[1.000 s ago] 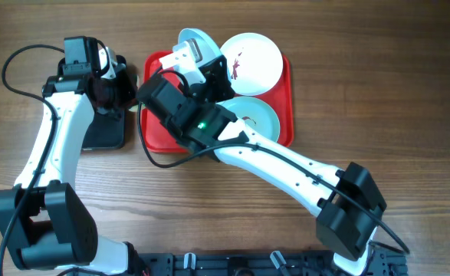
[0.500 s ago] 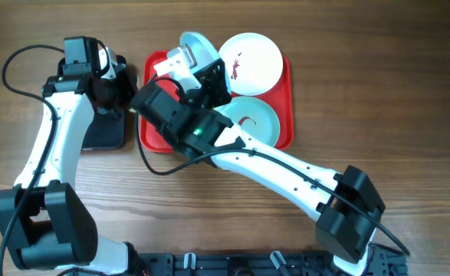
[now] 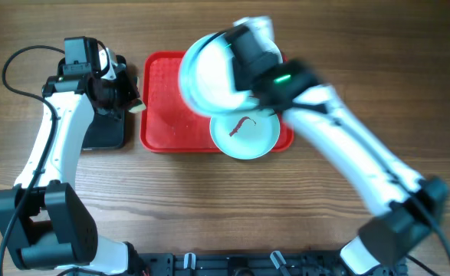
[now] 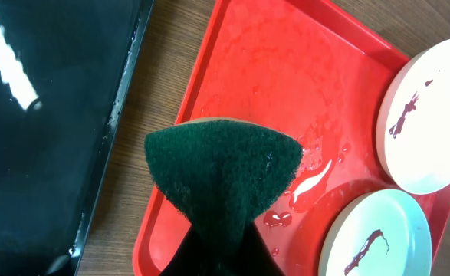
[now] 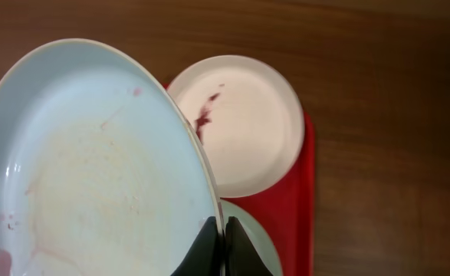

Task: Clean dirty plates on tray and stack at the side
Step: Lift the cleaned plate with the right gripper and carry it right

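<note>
My right claw (image 5: 223,244) pinching the rim of a pale plate (image 5: 94,176), up above the red tray (image 3: 163,115); my left claw (image 3: 130,103) squeezing a green sponge (image 4: 221,172) at the tray's left edge; two smeared plates (image 4: 424,115) at its right end, open room between.

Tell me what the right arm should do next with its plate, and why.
Probably carry the held plate right, beyond the tray, and lower it onto the table. The right end effector pinches its rim, its face looks mostly wiped, and the white plate and pale blue plate on the tray show smears.
</note>
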Robot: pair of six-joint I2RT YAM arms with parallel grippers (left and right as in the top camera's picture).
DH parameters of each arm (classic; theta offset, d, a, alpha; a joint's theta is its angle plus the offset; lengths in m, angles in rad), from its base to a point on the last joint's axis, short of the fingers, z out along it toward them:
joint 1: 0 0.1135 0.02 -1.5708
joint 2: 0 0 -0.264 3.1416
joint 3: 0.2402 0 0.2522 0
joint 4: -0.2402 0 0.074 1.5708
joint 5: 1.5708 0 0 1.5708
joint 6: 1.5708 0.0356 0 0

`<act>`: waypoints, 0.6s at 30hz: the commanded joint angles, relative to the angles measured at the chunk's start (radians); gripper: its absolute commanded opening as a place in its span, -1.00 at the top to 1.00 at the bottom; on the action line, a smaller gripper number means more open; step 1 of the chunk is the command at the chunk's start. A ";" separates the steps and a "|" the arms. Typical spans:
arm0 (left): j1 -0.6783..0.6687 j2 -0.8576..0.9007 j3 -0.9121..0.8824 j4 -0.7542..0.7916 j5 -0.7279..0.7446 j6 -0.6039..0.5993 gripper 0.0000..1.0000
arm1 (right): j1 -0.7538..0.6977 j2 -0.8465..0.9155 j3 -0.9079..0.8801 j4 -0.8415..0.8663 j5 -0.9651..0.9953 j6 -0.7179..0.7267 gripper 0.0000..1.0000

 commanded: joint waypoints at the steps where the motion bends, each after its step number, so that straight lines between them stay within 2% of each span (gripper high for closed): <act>1: -0.005 0.011 0.002 0.000 0.018 -0.005 0.92 | -0.182 -0.047 0.016 -0.067 -0.286 0.039 0.92; 9: -0.005 0.011 0.002 0.000 0.018 -0.005 0.92 | -0.505 -0.045 -0.066 -0.192 -0.309 0.011 0.91; 14: -0.005 0.011 0.002 0.000 0.018 -0.005 0.92 | -0.644 -0.045 -0.246 -0.119 -0.312 0.013 0.91; 18: -0.005 0.011 0.002 0.000 0.018 -0.005 0.92 | -0.732 -0.045 -0.406 0.016 -0.311 0.011 0.91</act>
